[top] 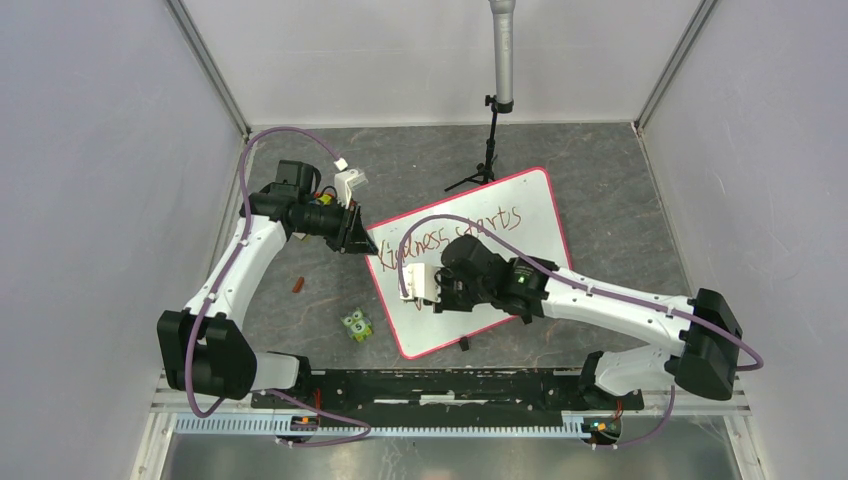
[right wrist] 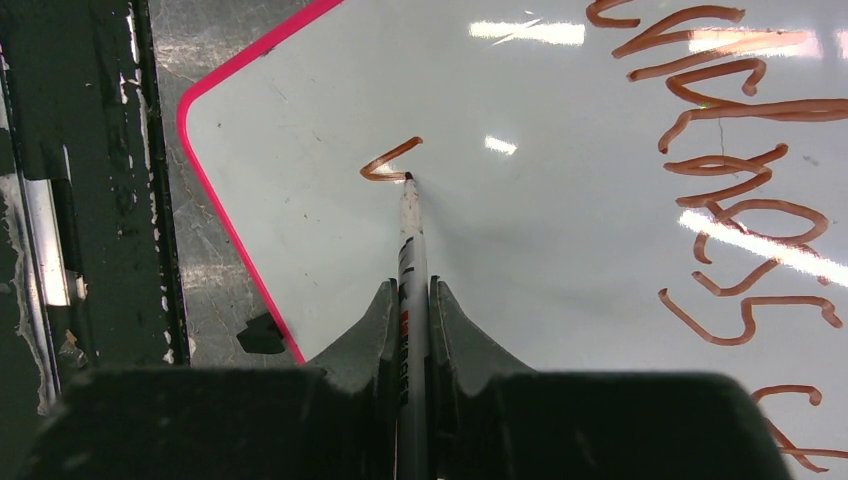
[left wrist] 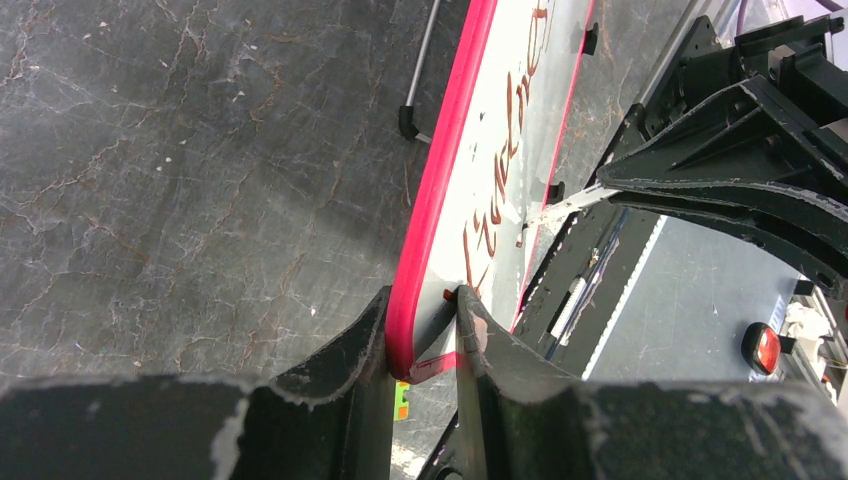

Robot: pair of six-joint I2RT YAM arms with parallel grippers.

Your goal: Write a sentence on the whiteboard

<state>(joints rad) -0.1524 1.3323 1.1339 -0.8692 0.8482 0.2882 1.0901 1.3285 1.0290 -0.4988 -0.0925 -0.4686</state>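
Right pincer (right wrist: 412,296) clenched on marker (right wrist: 409,230), left pincer (left wrist: 422,302) gripping whiteboard (left wrist: 472,170) edge

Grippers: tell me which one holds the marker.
The right gripper: it clamps the marker, tip touching the whiteboard at a short stroke. The left gripper pinches the whiteboard's pink edge instead.

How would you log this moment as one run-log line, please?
phase: second line started | left gripper: clamps whiteboard edge | right gripper: holds marker, tip on board | sentence: top line written, one stroke below
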